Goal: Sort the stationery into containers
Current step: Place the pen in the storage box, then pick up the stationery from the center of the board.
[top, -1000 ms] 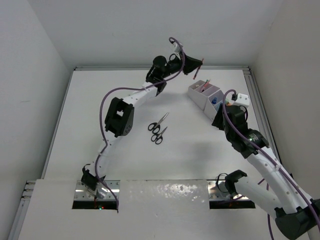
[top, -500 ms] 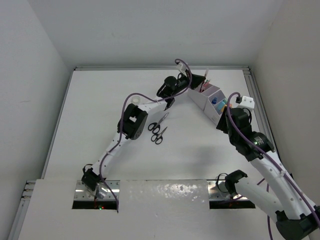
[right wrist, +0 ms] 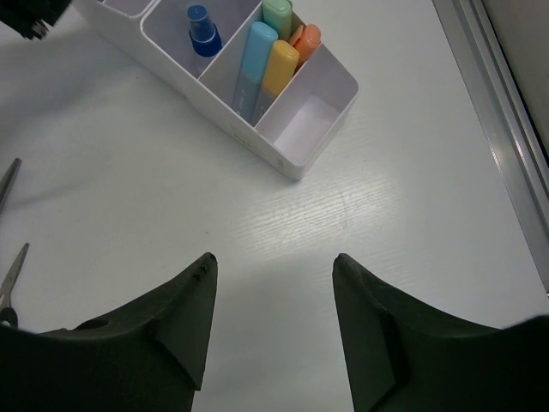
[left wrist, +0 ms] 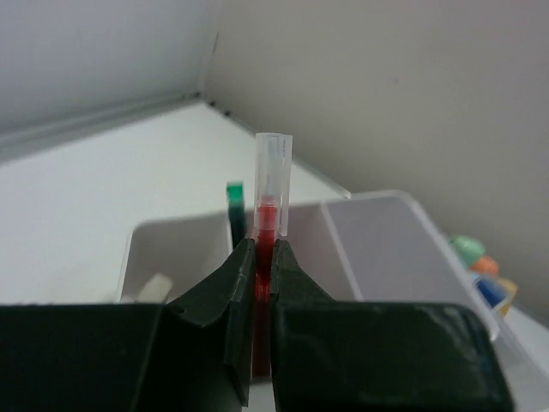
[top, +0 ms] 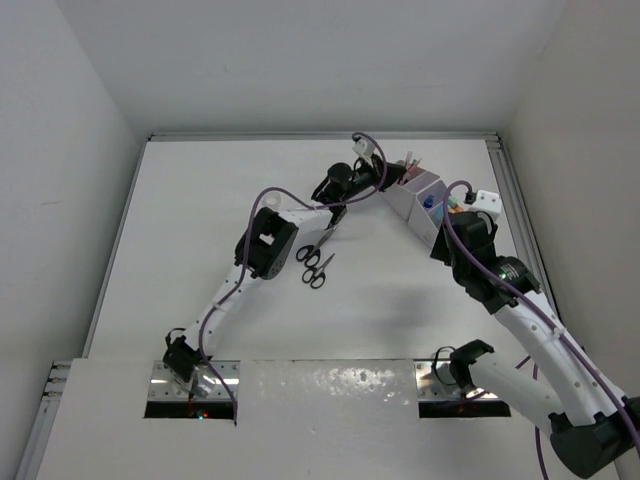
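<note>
My left gripper [left wrist: 264,245] is shut on a thin red pen [left wrist: 268,215] with a clear cap, which sticks up between the jaws. In the top view this gripper [top: 390,172] hangs over the far end of the white organiser [top: 405,203]. In the left wrist view a dark green-tipped pen [left wrist: 235,202] and a beige eraser [left wrist: 154,287] sit in its compartments [left wrist: 377,249]. Two black-handled scissors [top: 317,245] [top: 318,272] lie on the table mid-scene. My right gripper [right wrist: 273,257] stands open and holds nothing, over bare table just in front of the organiser's near end [right wrist: 249,129].
The organiser holds a blue-capped bottle [right wrist: 204,30] and pastel blue [right wrist: 253,64], yellow [right wrist: 279,64], green [right wrist: 276,15] and orange [right wrist: 304,39] pieces. Its nearest compartment [right wrist: 304,129] is empty. A metal rail [right wrist: 497,112] runs along the table's right edge, with walls close behind.
My left arm has moved down, bringing the red pen lower over the organiser's far end. The right arm has barely shifted.
</note>
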Motion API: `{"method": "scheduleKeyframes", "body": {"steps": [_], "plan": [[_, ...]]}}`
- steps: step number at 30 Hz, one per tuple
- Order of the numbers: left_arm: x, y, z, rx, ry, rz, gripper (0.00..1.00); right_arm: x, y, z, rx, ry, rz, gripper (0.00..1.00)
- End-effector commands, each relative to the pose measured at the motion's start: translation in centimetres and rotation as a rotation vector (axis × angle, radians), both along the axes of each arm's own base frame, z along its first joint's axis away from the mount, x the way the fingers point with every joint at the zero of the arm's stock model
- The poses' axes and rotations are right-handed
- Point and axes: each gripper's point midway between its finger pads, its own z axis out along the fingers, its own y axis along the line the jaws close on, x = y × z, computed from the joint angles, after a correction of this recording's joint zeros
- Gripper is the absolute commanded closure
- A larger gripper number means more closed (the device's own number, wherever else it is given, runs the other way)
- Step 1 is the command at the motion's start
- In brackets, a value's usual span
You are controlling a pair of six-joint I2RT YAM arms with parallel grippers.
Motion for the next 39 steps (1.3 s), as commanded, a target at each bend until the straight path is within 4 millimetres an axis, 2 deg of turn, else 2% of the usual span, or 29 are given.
{"method": "scheduleKeyframes", "body": {"steps": [1,2,3,5,6,9,11,13,14,15,17,18,19,20,21,22,23,25,26,27,28,29,30,31,33,34,36,37,39], "plan": [[-1.0,-0.6,1.6,0.025,-0.072,-0.028,1.00,1.1,0.5,2.2,0.014,-0.065,0.011,0.44],[-0.9,-0.7,1.0,0.034,-0.064,-0.027,0.95,1.2,0.6,2.1,0.016,-0.065,0.013,0.44],[-0.7,-0.7,1.9,0.023,-0.080,-0.025,0.78,1.4,0.7,2.2,0.017,-0.068,0.017,0.44],[-0.7,-0.7,3.0,0.013,-0.102,-0.029,0.61,1.6,0.9,2.4,0.017,-0.067,0.029,0.44],[-0.7,-0.7,4.2,0.006,-0.129,-0.030,0.48,1.7,1.0,2.9,0.022,-0.077,0.031,0.44],[-0.8,-0.5,8.1,0.005,-0.210,-0.016,0.36,2.1,1.2,3.7,0.016,-0.085,0.039,0.43],[-0.6,0.3,12.8,-0.016,-0.279,0.010,0.32,2.3,1.3,4.0,0.017,-0.090,0.040,0.44],[0.1,1.1,15.8,-0.016,-0.286,0.040,0.29,2.7,1.6,4.3,0.027,-0.103,0.043,0.43],[0.7,2.5,18.7,-0.041,-0.323,0.068,0.26,3.1,1.9,4.6,0.040,-0.123,0.049,0.43],[1.1,3.4,20.1,-0.049,-0.332,0.086,0.26,3.4,2.1,4.8,0.048,-0.134,0.054,0.44],[2.1,6.4,24.2,-0.049,-0.351,0.134,0.30,3.9,3.2,5.0,0.072,-0.145,0.103,0.61],[2.9,7.5,23.9,0.001,-0.303,0.140,0.38,4.3,3.7,4.9,0.076,-0.136,0.119,0.74],[2.9,9.0,25.8,0.018,-0.308,0.146,0.54,4.5,4.1,4.8,0.082,-0.129,0.136,1.00],[4.2,12.0,26.6,0.063,-0.325,0.183,0.88,4.8,4.9,4.6,0.101,-0.118,0.164,1.00],[4.3,13.0,24.8,0.155,-0.269,0.140,1.00,5.2,5.3,4.9,0.109,-0.115,0.175,1.00],[3.9,14.9,25.9,0.204,-0.268,0.138,1.00,5.6,5.8,4.2,0.107,-0.086,0.188,1.00],[5.0,18.2,25.3,0.314,-0.304,0.175,1.00,5.8,6.4,3.8,0.115,-0.067,0.200,0.95],[3.7,22.1,21.7,0.542,-0.178,0.165,1.00,6.5,7.4,2.9,0.124,-0.030,0.215,0.74],[3.4,25.6,17.0,0.719,-0.100,0.159,0.89,6.8,8.2,2.7,0.140,-0.026,0.238,0.57],[2.9,28.2,17.1,0.800,-0.083,0.219,0.80,6.9,8.9,2.4,0.151,-0.017,0.250,0.53],[2.4,30.7,13.4,0.889,0.006,0.218,0.70,7.4,9.6,1.5,0.158,-0.002,0.258,0.50],[1.4,32.4,11.3,0.970,0.056,0.208,0.53,7.5,10.1,1.0,0.166,0.008,0.267,0.47],[1.1,34.6,11.1,1.017,0.097,0.274,0.47,7.5,11.2,0.7,0.189,0.022,0.301,0.47],[0.2,36.6,7.6,1.048,0.202,0.274,0.38,7.8,12.1,-0.2,0.197,0.046,0.320,0.46],[-0.3,38.6,6.3,1.053,0.256,0.330,0.37,7.9,14.0,-0.5,0.208,0.073,0.376,0.49],[-1.4,39.1,3.2,1.072,0.323,0.309,0.37,8.1,14.6,-0.6,0.203,0.086,0.394,0.50],[-1.6,39.5,1.5,1.113,0.328,0.327,0.50,8.1,15.7,-1.3,0.171,0.143,0.425,0.53],[-2.2,39.1,-0.5,1.147,0.349,0.316,0.60,7.8,15.6,-1.7,0.153,0.172,0.423,0.53],[-1.6,39.7,-2.5,1.203,0.366,0.375,0.64,7.7,16.1,-2.0,0.140,0.194,0.434,0.53]]}}
